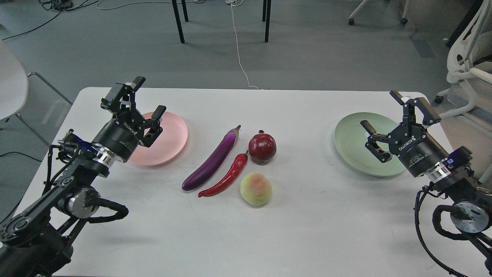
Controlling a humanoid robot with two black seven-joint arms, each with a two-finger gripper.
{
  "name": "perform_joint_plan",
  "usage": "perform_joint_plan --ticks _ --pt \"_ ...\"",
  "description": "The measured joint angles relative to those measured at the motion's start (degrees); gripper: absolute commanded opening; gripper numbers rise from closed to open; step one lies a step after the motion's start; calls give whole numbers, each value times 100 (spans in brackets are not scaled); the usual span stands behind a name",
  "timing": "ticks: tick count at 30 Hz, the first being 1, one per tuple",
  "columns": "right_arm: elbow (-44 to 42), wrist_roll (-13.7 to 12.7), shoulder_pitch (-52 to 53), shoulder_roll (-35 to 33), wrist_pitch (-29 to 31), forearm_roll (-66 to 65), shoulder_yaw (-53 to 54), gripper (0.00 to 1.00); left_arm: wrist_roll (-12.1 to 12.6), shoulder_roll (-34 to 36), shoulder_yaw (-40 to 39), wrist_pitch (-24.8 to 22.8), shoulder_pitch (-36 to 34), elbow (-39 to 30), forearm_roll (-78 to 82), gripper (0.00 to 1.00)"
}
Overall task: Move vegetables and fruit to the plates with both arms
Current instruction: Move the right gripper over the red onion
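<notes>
A purple eggplant (pixel 213 159) lies slantwise at the table's middle, with a red chili pepper (pixel 227 175) right beside it. To their right sit a dark red pomegranate (pixel 262 147) and, nearer me, a yellow-green peach (pixel 256 189). The pink plate (pixel 173 136) is at the left and holds nothing. The green plate (pixel 351 144) at the right also holds nothing. My left gripper (pixel 148 96) hovers open over the pink plate's left edge, holding nothing. Open as well, my right gripper (pixel 396 109) hangs over the green plate's right side with nothing in it.
The white table (pixel 292 231) ends close behind the plates. Beyond it are grey floor, black chair legs (pixel 178 21), a white cable (pixel 238 46) and a white chair (pixel 467 61) at the far right. A pale chair (pixel 11 88) stands at the left.
</notes>
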Motion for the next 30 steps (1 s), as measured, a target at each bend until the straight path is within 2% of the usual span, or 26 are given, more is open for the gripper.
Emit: perform_joint_plan --ticks 9,16,21,26,30 --pt "3 2 -3 -108 3 -78 -4 99 6 -52 -103 -3 132 -213 339 98" --pt "33 3 790 -699 4 -1437 -81 99 -58 122 -66 -161 79 -230 405 98" --pt "56 3 2329 -1148 5 -2674 -963 99 -430 205 -76 -348 72 -293 408 98" --pt "15 3 4459 -1159 5 -3987 -2830 99 -485 225 -69 -377 136 -416 411 98" --pt "-149 3 5797 -640 6 -4965 -4250 99 -504 283 -76 -379 177 -603 411 98"
